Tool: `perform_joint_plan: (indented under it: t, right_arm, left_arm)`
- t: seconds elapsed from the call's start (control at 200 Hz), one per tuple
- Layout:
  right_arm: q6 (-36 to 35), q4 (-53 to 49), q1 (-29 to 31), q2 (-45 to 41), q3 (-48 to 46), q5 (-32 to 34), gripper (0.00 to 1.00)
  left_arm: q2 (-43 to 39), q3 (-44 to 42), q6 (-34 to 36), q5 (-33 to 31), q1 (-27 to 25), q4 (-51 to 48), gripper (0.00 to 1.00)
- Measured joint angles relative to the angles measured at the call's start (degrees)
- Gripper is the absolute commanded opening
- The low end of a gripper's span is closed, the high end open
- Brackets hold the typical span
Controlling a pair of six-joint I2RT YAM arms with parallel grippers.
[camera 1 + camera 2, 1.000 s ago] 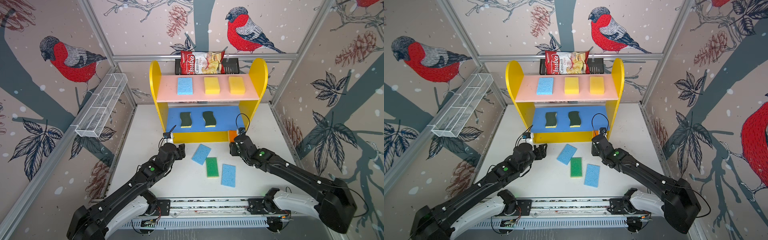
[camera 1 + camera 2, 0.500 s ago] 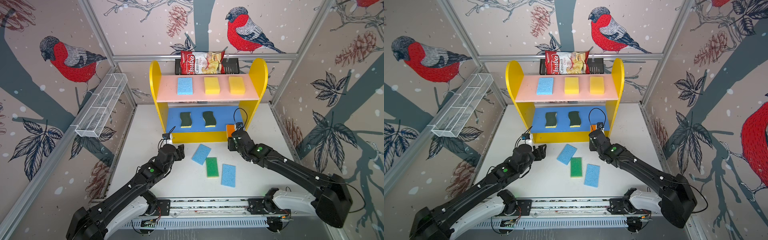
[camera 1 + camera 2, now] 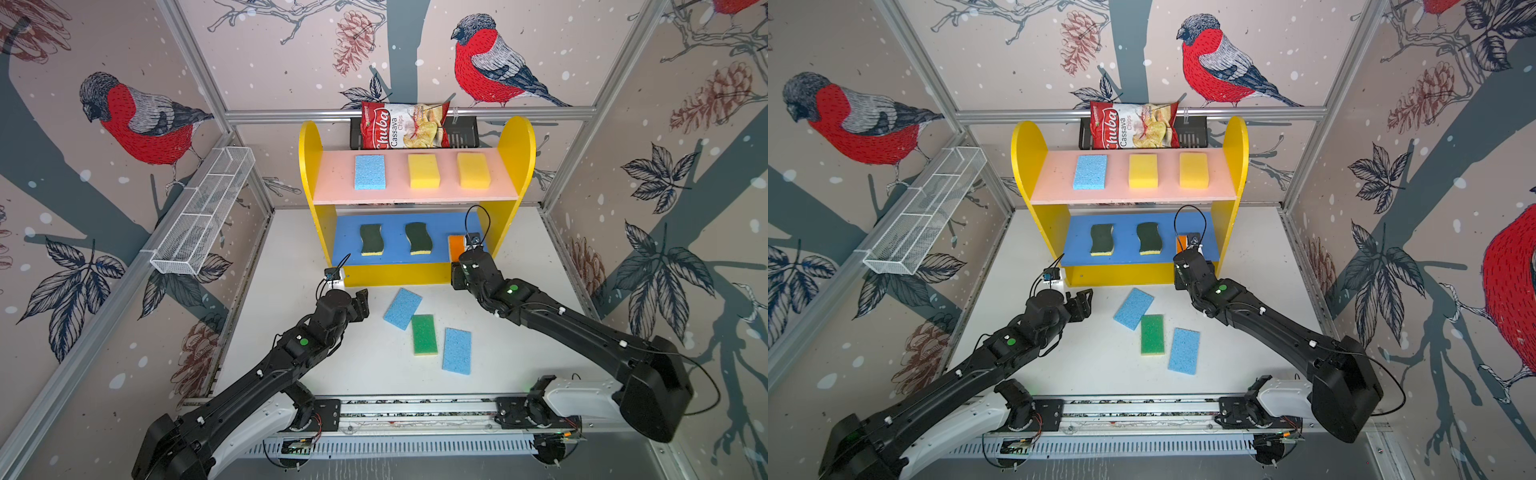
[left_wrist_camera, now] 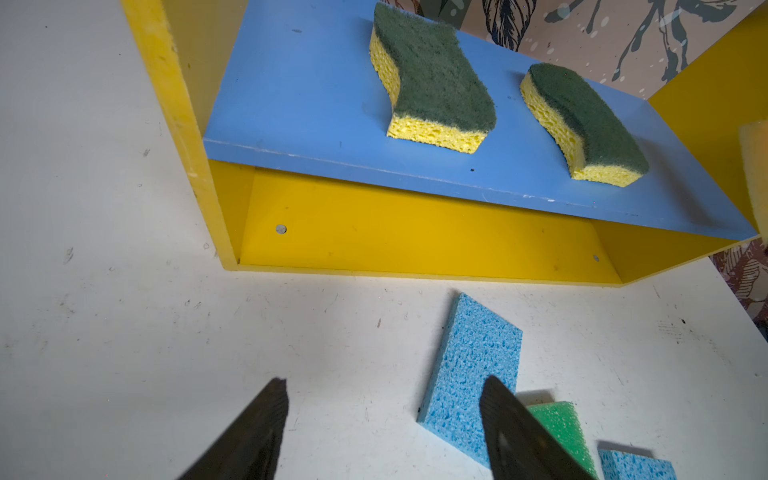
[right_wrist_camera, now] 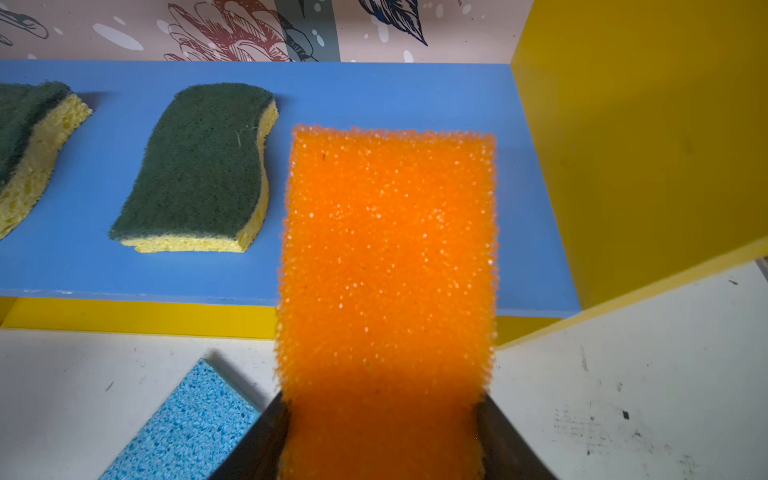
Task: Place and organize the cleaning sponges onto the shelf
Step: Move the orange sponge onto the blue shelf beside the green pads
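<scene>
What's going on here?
The right gripper holds a rectangular orange foam sponge over the blue middle board of the yellow shelf, beside two dark-green wavy sponges. The left gripper hangs open above the white table. One light blue sponge and two yellow sponges lie on the pink top board; two light blue sponges and a bright green sponge lie on the table.

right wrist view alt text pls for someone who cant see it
The right tool grips an orange sponge, holding it over the front edge of the blue middle board, between a dark-green wavy sponge and the yellow side panel. A light blue sponge lies on the white table nearby.
</scene>
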Motion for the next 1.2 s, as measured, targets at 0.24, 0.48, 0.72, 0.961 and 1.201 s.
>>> perform_joint_plan:
  t: [0.24,0.48,0.72,0.961,1.201]
  right_arm:
    - [-2.67,2.51,-1.27,3.85,3.32,0.17,0.59]
    - [-4.07,3.8,-1.84,6.67,5.42,0.35,0.59]
    - [-4.24,4.5,-3.72,8.37,6.16,0.83,0.59]
    - [-4.63,5.62,-5.29,9.81,7.19,1.05,0.59]
    - [-5.88,6.01,-6.03,12.63,8.63,1.14,0.59]
  left_arm:
    - [0.35,-0.52,0.09,0.0,0.0,1.05,0.74]
    - [0.74,-1.25,0.13,0.0,0.0,1.84,0.74]
    - [1.33,-1.53,0.52,-0.02,0.0,2.84,0.74]
    - [2.34,-1.57,1.16,-0.02,0.0,4.26,0.74]
    - [3.08,-1.44,1.22,-0.02,0.02,4.5,0.73]
